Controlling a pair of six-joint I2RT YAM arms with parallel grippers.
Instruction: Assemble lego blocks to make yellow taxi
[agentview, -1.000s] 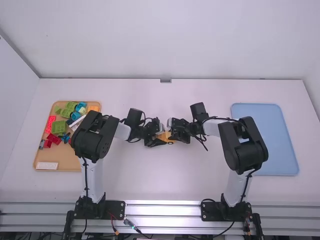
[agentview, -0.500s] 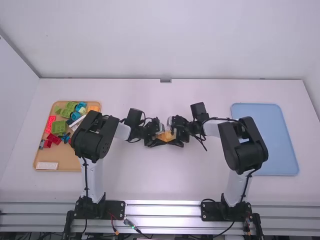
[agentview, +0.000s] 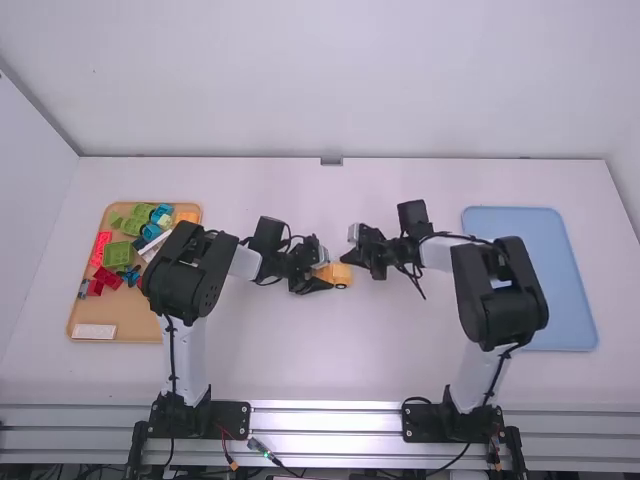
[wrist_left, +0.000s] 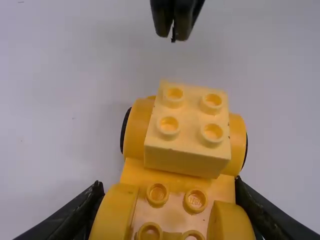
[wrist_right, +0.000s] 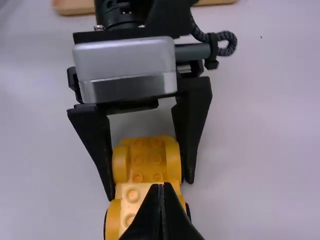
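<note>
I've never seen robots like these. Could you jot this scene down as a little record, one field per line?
Being built: yellow block car, black wheel edges showing
On its top: paler yellow block, four studs
Left gripper: part open, around the car's sides
Right gripper: shut, empty, near the paler block
Tan tray: loose blocks, including red, green and blue
Blue tray: on the table's right side

Behind the white table (agentview: 330, 370), a plain and pale back wall (agentview: 330, 80). On the left side, a pale side wall (agentview: 25, 200), joined to it at a dark slanting seam. Along the near table edge, shiny metal rails (agentview: 325, 420). Lit softly, rather evenly.
</note>
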